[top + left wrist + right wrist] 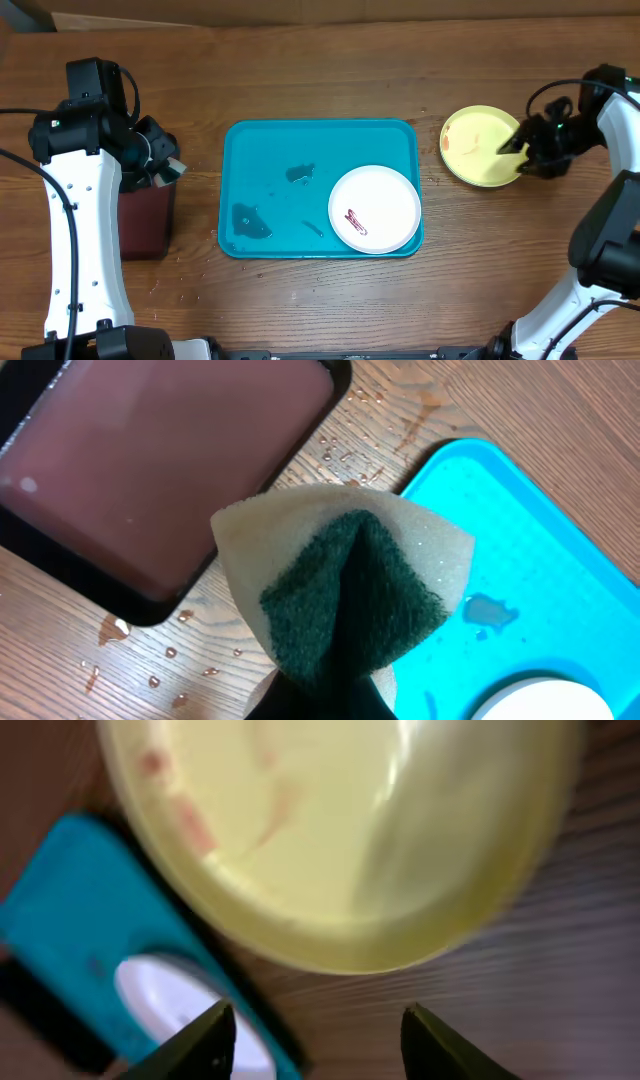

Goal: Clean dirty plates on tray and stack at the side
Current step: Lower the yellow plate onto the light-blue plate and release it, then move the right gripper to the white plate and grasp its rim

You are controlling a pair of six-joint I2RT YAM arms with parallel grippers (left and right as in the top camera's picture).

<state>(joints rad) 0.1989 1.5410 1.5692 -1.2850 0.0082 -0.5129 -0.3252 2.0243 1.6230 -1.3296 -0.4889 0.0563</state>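
Overhead: yellow plate (478, 148) off tray (240, 140) at 3 o'clock, likely stack spot; R gripper (318, 1035) at its rim, jaws apart, empty. On tray, 4 o'clock: white plate (380, 205), smeared. L gripper (166, 167) clamps sponge (345, 590) for scrubbing.

No text, label, brand, number or sign could be read in any view.
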